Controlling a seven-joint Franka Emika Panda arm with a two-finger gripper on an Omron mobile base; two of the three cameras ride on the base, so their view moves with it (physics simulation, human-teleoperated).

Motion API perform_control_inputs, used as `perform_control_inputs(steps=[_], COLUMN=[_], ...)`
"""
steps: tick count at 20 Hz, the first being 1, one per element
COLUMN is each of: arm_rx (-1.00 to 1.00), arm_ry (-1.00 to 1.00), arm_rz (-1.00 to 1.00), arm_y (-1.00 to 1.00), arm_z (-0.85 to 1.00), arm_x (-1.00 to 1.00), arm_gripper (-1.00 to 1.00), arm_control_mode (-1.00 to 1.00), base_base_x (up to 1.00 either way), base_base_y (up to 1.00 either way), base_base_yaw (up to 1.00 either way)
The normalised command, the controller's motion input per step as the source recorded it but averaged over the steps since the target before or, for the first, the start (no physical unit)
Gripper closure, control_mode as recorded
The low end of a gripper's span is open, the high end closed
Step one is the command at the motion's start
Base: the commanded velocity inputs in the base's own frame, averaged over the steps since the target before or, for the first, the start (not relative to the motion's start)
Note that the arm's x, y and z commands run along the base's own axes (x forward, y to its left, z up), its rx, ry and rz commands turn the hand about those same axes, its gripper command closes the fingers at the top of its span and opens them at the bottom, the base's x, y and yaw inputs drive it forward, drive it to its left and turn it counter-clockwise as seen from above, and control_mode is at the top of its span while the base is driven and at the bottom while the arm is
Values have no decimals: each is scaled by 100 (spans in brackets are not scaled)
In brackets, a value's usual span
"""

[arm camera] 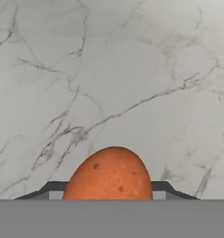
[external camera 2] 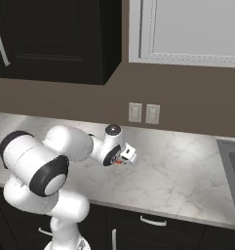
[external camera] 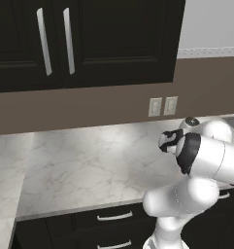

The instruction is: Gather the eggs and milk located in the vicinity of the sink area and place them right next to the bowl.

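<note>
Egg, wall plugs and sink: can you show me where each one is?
egg (arm camera: 109,174): hand view, middle of its speckled orange-brown shell, between the finger tips.
wall outlets (external camera 2: 144,113): right base view, between the two pale plates.
sink (external camera 2: 232,168): right base view, grey rim at the right edge.

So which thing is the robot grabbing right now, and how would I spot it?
Look at the big white marble counter, below the two wall sockets. The robot's gripper points down at it there, with an egg sitting between its two dark finger tips. The egg is orange-brown with small dark speckles, the one warm colour against the pale stone.
</note>
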Motion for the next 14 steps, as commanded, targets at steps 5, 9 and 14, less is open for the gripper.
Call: perform_control_inputs(steps=[5,9,14], arm_rx=[1,0,0], arm_ry=[-29,-18,-1], arm_rz=[2,1,2], arm_y=[0,0,0], arm_z=[98,100,86], arm_x=[-37,-24,-42], arm_gripper=[100,100,100], arm_control_mode=[-100,-100,-100], base_base_x=[0,0,0], base_base_y=[0,0,0], base_base_yaw=[0,0,0])
